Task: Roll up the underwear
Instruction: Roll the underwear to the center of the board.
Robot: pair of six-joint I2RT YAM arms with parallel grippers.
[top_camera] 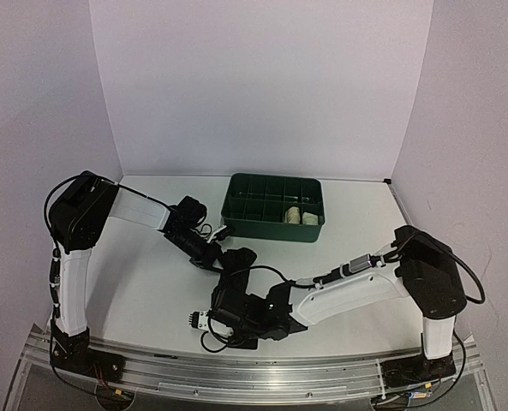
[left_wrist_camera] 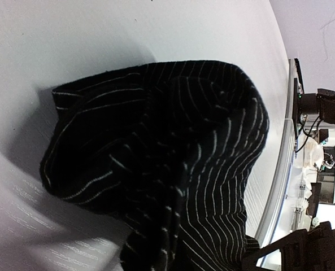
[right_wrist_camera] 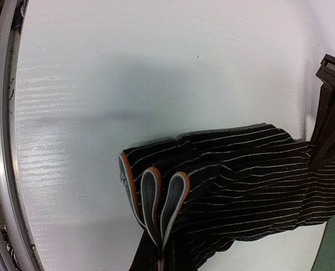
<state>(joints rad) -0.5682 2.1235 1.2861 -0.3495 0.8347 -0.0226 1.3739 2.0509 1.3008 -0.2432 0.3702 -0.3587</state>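
The black pinstriped underwear (top_camera: 236, 276) hangs stretched between my two grippers at mid-table. In the left wrist view the cloth (left_wrist_camera: 156, 141) fills the middle of the frame and bunches toward the bottom edge, hiding the left gripper's (top_camera: 233, 261) fingers. In the right wrist view the underwear (right_wrist_camera: 240, 169) runs off to the right. Its grey, orange-edged waistband (right_wrist_camera: 150, 192) is folded into loops, and my right gripper (right_wrist_camera: 160, 257) is shut on them. Two cream rolls (top_camera: 301, 216) lie in one corner of the green tray (top_camera: 245, 195).
The green compartment tray stands at the back middle, just beyond the left arm's wrist. A metal rail (top_camera: 262, 364) runs along the table's near edge, close behind the right gripper (top_camera: 222, 306). White walls close in the back and both sides.
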